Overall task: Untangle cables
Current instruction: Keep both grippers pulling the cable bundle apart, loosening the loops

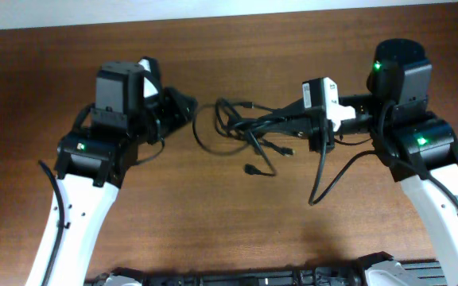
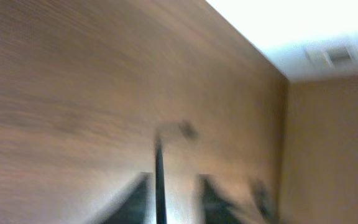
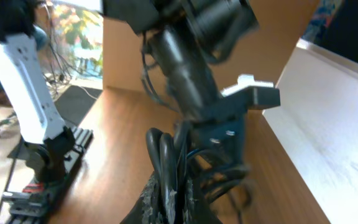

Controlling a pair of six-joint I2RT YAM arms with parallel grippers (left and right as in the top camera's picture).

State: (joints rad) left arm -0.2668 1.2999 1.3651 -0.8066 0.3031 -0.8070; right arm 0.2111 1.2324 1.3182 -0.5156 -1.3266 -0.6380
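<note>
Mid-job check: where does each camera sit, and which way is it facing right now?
Overhead: above the table, facing straight down; shows both arms, left hand, right hand, cables between them.
Left wrist: behind the left hand, blurred, aimed low across the table; its fingers flank a cable.
Right wrist: behind the right hand, aimed at the left arm; hand shut on cables.
Shared: overhead and right wrist both show the gripped cables.

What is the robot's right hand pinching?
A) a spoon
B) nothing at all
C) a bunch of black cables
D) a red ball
C: in the right wrist view, the right gripper is closed on a bunch of black cables that stick up between its fingers.
</note>
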